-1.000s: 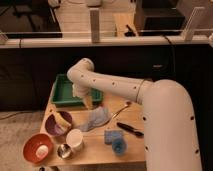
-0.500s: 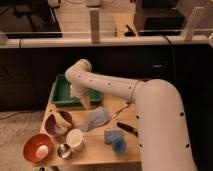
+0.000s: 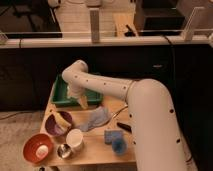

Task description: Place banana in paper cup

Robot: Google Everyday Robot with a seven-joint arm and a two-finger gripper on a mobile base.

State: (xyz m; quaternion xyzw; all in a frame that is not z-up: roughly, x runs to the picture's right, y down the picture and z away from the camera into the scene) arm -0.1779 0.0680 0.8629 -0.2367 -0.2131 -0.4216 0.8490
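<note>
Over front edge of green plastic tray [image 3: 60, 95], claw [image 3: 82, 102] held wide open, nothing gripped, likely readied for small curved pale-yellow banana [image 3: 62, 120], left lying in purple bowl [image 3: 48, 123] nearby. White cylindrical paper cup [image 3: 75, 140] stood upright just beside bowl on tabletop [image 3: 95, 152].

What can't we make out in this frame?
Camera view only:
Gripper, at the green tray's front edge: mostly hidden by the arm.
Green tray: partly covered by the arm.
Orange bowl: pale contents too blurred to identify.
Black item beside the blue cloth: partly behind the arm, unidentifiable.
</note>
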